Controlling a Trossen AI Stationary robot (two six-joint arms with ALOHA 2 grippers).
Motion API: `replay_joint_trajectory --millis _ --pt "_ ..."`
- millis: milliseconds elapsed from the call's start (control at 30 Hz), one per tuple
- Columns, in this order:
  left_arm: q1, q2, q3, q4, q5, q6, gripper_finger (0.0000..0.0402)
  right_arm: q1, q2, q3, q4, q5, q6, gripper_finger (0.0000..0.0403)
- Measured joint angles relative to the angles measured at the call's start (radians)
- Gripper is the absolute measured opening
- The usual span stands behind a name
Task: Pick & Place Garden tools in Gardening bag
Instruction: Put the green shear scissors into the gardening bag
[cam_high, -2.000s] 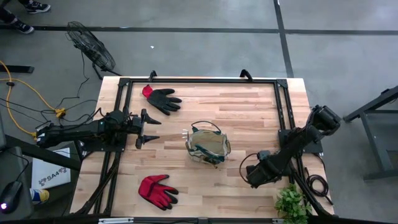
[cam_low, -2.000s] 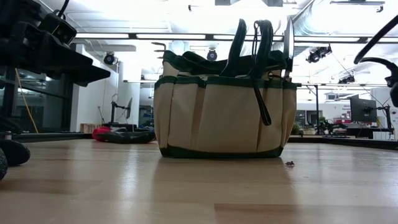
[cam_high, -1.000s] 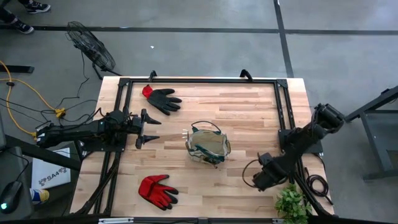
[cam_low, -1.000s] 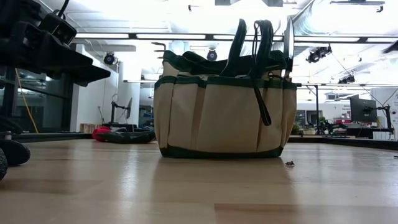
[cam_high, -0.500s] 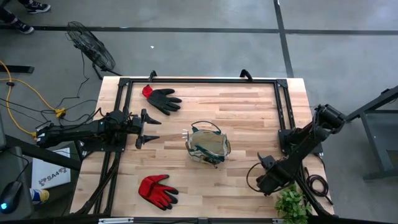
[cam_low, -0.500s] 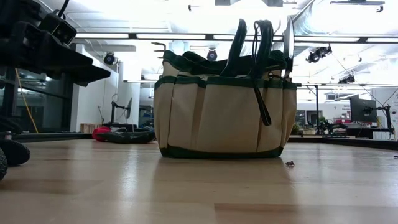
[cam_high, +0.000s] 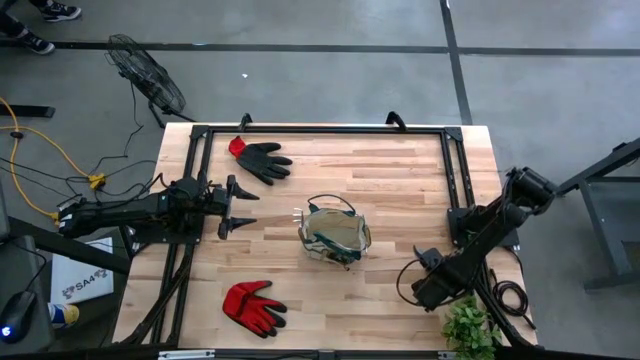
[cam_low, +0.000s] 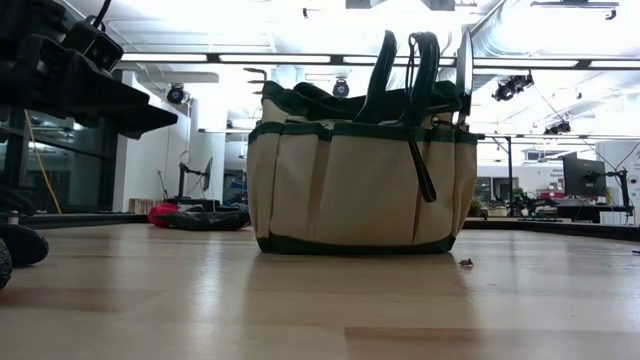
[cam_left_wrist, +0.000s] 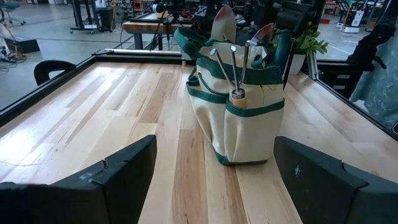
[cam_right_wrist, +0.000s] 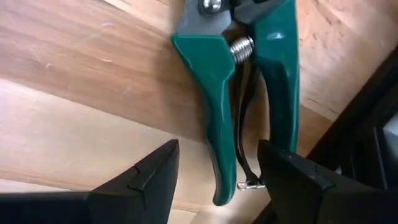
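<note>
The gardening bag (cam_high: 335, 236), tan with a green rim, stands upright mid-table; a fork and trowels stick up out of it (cam_left_wrist: 239, 106). A green-handled pruner (cam_right_wrist: 249, 81) lies flat on the wood near the table's near right corner. My right gripper (cam_right_wrist: 217, 180) hangs open over it, pointing down, a finger on either side of the handles' free ends, touching nothing; in the high view this gripper (cam_high: 424, 290) hides the pruner. A black-and-red glove (cam_high: 260, 158) lies at the far left and a red glove (cam_high: 253, 305) at the near left. My left gripper (cam_high: 240, 207) waits open, level, left of the bag.
A leafy plant (cam_high: 470, 325) stands at the near right corner, close to my right arm. A black frame rail (cam_right_wrist: 360, 124) runs along the table's edge right beside the pruner. Bare wood lies between the bag and both grippers.
My right gripper has moved a little toward the table's near right corner and sunk lower over the pruner, staying open. The bag, the gloves and my left arm have kept still.
</note>
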Motion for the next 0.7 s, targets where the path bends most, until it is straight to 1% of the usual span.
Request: replay_joint_trajectory --millis 200,300,400,700 --pt "0.0 0.0 0.0 0.0 0.0 0.0 0.0319 0.001 -0.003 -0.013 0.016 0.002 -0.009 0.0212" --pt "0.0 0.0 0.0 0.0 0.0 0.0 0.0319 0.002 -0.002 -0.013 0.016 0.015 -0.025 0.0202" --pt "0.0 0.0 0.0 0.0 0.0 0.0 0.0319 0.002 -0.002 -0.013 0.019 0.031 -0.028 0.0178" --pt "0.0 0.0 0.0 0.0 0.0 0.0 0.0319 0.002 0.0 -0.014 0.027 0.06 -0.028 0.0091"
